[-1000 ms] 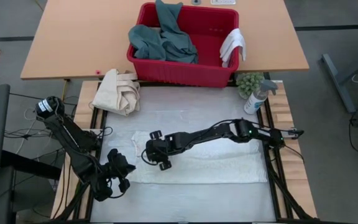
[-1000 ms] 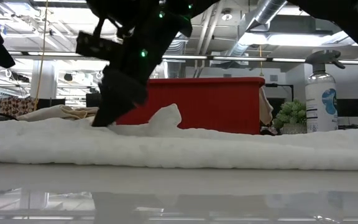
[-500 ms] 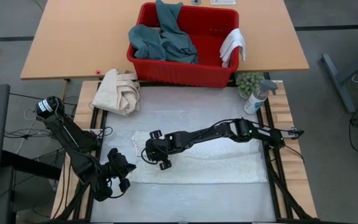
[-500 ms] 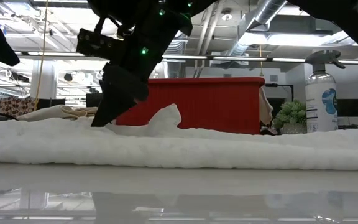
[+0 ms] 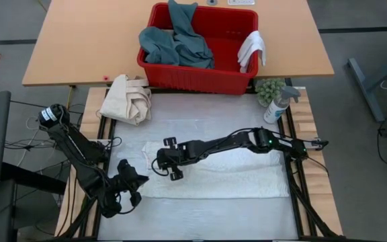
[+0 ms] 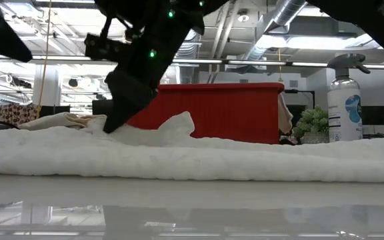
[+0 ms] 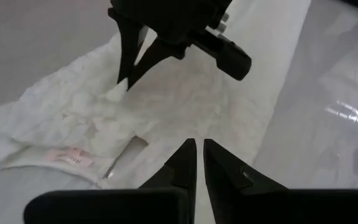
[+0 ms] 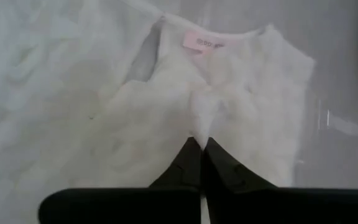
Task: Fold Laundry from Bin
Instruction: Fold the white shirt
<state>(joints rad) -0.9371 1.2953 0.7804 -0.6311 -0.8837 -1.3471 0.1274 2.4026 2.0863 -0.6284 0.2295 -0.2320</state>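
The white textured towel (image 5: 220, 171) lies spread on the table, with a pink label (image 8: 202, 42) at its left end. My right gripper (image 5: 167, 161) is shut on the towel near that end; it also shows in the low view (image 6: 112, 125). My left gripper (image 5: 123, 189) is shut and hovers off the towel's near left corner, touching nothing. The red bin (image 5: 237, 74) stands at the far edge. It holds the teal-green garment (image 5: 177, 44), and the small white cloth (image 5: 252, 50) hangs over its right rim. The khaki trousers are hidden. My right gripper pinches a small raised pucker of the towel (image 8: 202, 118) between its two shut fingers, a little in from the labelled left end. The fingers slant down from the table's right side. The rest of the towel lies flat on the table; creases run out from the fingertips.
The cream canvas cloth (image 5: 130, 97) lies at the far left of the mat. A spray bottle (image 5: 277, 104) and a small plant (image 5: 269, 89) stand at the far right. A bare strip of table lies between the towel and the near edge.
My right gripper has gone a little toward the table's far edge, closing and staying low on the towel.
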